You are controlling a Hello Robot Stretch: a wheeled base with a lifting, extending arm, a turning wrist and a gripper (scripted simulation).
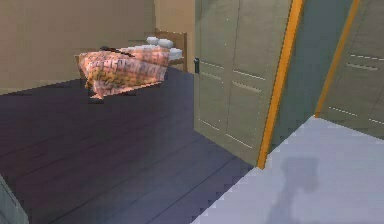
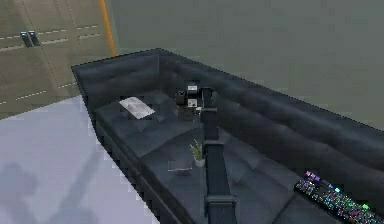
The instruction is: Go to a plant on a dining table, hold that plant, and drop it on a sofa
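We had the dark sofa [image 2: 265, 120] beneath the arm [image 2: 214, 170]. The end effector [image 2: 188, 97] hung near the backrest; we couldn't tell its spread or whether it held anything. The plant [image 2: 197, 152] stood on the seat just beside the arm, long axis upright, leaves up. Probably light, with frail leaves: best gripped low, at the base.

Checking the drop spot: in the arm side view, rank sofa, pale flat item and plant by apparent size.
1. sofa, by far the largest.
2. pale flat item.
3. plant, smallest, even though it sits nearer the camera.
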